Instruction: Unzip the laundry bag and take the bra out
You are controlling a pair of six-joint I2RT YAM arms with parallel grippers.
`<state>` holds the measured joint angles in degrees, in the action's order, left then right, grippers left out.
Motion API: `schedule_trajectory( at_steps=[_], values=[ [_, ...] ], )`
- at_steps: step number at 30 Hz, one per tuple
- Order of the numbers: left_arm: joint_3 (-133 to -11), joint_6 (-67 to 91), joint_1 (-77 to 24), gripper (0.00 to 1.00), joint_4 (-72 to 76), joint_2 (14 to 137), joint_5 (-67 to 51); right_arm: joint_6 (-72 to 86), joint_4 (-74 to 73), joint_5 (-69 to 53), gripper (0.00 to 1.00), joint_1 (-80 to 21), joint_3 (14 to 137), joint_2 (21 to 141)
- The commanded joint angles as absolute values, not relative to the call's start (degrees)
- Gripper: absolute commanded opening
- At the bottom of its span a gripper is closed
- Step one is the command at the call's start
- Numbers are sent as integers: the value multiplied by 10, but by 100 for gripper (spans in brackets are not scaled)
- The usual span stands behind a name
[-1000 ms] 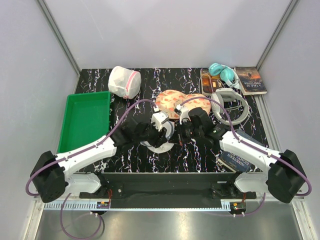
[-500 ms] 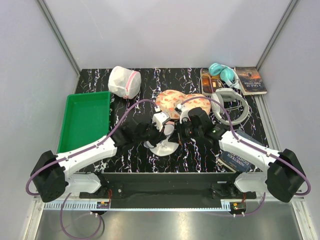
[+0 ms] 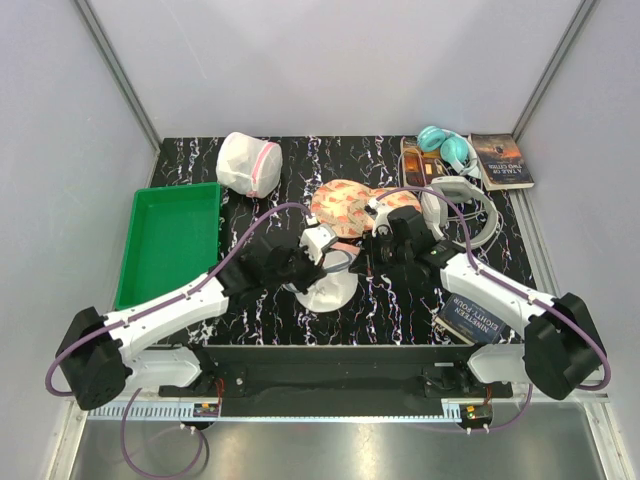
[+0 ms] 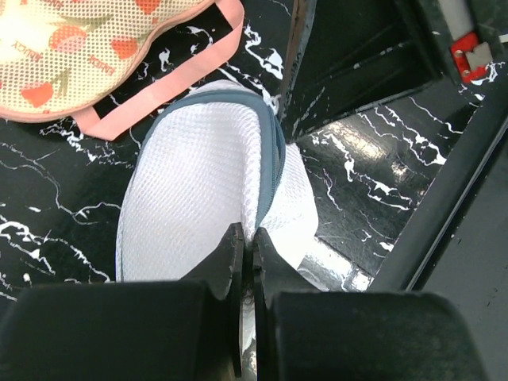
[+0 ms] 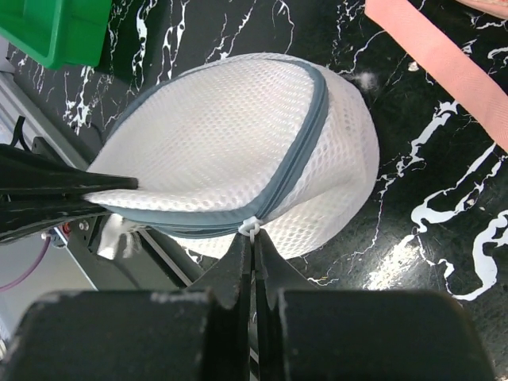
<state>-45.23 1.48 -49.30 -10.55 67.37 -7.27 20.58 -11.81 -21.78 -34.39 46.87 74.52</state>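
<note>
The laundry bag (image 3: pixel 327 283) is a round white mesh pouch with a grey zip band, in the middle of the table between both arms. It fills the left wrist view (image 4: pixel 198 182) and the right wrist view (image 5: pixel 238 151). My left gripper (image 4: pixel 248 238) is shut on the bag's mesh edge beside the zip band. My right gripper (image 5: pixel 252 238) is shut on the white zip pull (image 5: pixel 250 226) on the grey band. In the top view the left gripper (image 3: pixel 308 262) and right gripper (image 3: pixel 360 262) flank the bag. The bra is in view.
The bra, a pink-orange floral two-cup item (image 3: pixel 350 205), lies just behind the bag. A white mesh pouch with pink trim (image 3: pixel 248 163) sits at the back left, a green tray (image 3: pixel 170 240) at the left. Headphones (image 3: pixel 448 148), books (image 3: pixel 502 160) and a white ring (image 3: pixel 460 212) are at the right.
The left gripper has barely moved, and the right one has shifted right. The bag has turned and lies flatter between them.
</note>
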Motion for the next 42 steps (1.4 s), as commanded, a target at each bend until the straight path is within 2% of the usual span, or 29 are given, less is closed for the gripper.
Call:
schedule_trajectory(
  at_steps=[1,2,3,6,8,15,21,37,38,42],
  values=[
    [-450,19,-491,0,-147,645,-52,183,-121,-211,0,-330,482,754],
    [-452,23,-490,4,-149,643,-54,179,-121,-231,0,-330,483,755],
    [-452,25,-490,33,-152,638,-59,178,-120,-243,0,-330,483,753],
    [-466,32,-490,72,-152,627,-68,185,-113,-277,0,-330,473,743],
    [-485,29,-490,76,-152,624,-70,189,-112,-280,0,-343,466,737],
    [-523,35,-490,77,-132,648,-82,218,-101,-268,0,-392,447,705],
    [-531,51,-490,73,-116,686,-108,229,-91,-263,0,-399,440,693],
    [-481,73,-490,73,-85,717,-127,225,-90,-260,0,-400,457,713],
    [-476,72,-490,71,-84,719,-128,225,-90,-257,0,-400,457,713],
    [-462,70,-490,45,-73,715,-131,222,-90,-249,0,-400,457,717]
  ],
)
